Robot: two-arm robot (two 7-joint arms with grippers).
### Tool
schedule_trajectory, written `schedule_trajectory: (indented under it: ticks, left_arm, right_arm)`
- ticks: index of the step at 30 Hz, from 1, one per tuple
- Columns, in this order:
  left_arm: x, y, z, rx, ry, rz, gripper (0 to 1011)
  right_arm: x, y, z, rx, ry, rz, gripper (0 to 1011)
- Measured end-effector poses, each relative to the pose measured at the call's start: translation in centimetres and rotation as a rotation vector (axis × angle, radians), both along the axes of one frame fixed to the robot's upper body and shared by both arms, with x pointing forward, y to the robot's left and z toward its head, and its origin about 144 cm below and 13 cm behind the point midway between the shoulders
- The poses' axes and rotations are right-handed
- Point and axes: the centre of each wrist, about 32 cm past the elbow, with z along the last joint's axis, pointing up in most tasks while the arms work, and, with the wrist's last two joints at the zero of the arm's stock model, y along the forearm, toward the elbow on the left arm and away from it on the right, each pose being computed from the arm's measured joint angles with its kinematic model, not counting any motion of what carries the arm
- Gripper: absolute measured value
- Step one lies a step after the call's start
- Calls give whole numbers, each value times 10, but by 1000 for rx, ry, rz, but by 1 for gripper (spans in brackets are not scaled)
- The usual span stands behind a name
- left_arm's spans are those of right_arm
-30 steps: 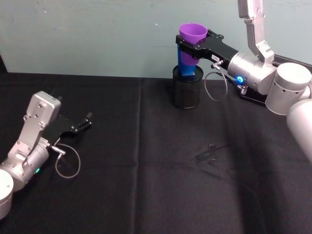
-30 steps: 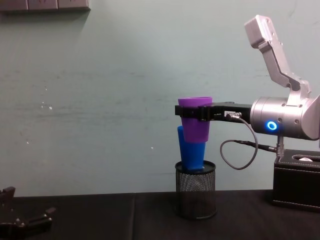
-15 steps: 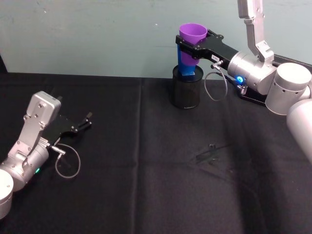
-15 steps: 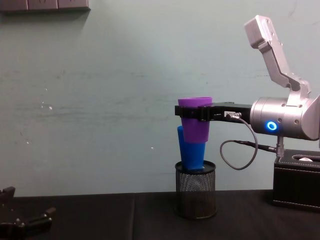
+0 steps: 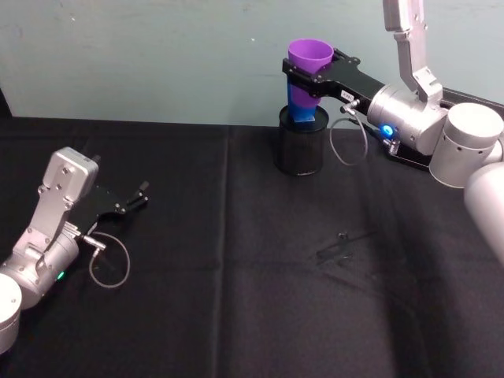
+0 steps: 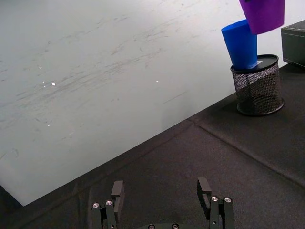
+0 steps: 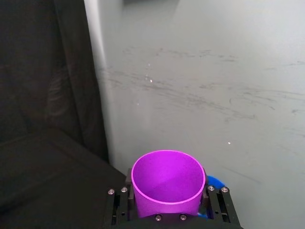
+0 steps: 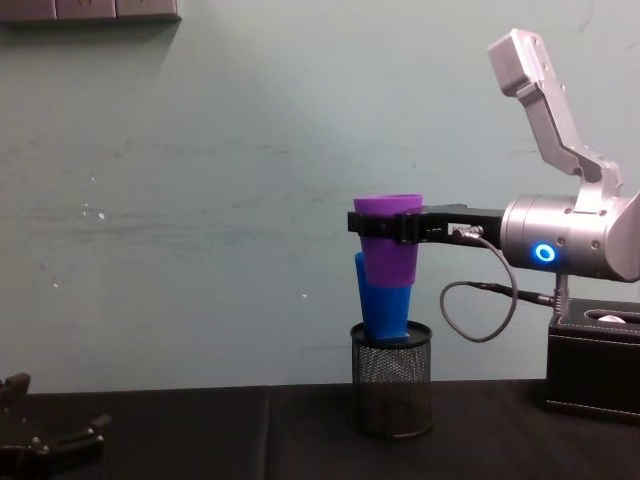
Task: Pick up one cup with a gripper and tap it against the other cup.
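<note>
Where the black-draped worktop (image 5: pixel 236 299) meets the pale wall, the count runs: cups, two; wire-mesh pen holder, one; black box, one; end effectors, two. Purple cup (image 5: pixel 309 53): upright, mouth up, held in the air above the pen holder. Blue cup (image 5: pixel 298 104): lower end standing on top of the pen holder (image 5: pixel 299 151), body upright, its upper part just beside the purple cup's base; whether the two touch cannot be told. The pen holder stands near the wall at the worktop's far edge, the black box (image 8: pixel 592 368) to its right under the right arm; a grey cable loop hangs between them. Right end effector (image 5: pixel 309 76): reaching in level from the right, jaws clamped on the purple cup just below its rim. Left end effector (image 6: pixel 161 195): low over the worktop's left side, well apart from both cups, fingers spread wide, nothing between them.
</note>
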Motion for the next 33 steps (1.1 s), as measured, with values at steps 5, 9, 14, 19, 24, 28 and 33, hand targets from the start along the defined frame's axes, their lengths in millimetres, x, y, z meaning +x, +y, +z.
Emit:
schedule_trajectory:
  ticks: [5,9,14,19,24,28,33]
  left_arm:
    - [0,0,0,0,0,0,1004]
    - [0,0,0,0,0,0,1005]
    - [0,0,0,0,0,0,1005]
    - [0,0,0,0,0,0,1005]
    - [0,0,0,0,0,0,1005]
    - [0,0,0,0,0,0,1005]
    - [0,0,0,0,0,0,1005]
  right_arm:
    - [-7,-2,0,-5,4,12,743]
    - [-14,-4,0,-8,6,22,743]
    - [-22,-7,1,-8,7,35,743]
    - [-29,-8,2,-4,14,45,743]
    - [-36,-12,4,2,16,51,743]
    - [-41,-15,5,4,18,55,743]
    - [-51,-22,5,5,27,57,743]
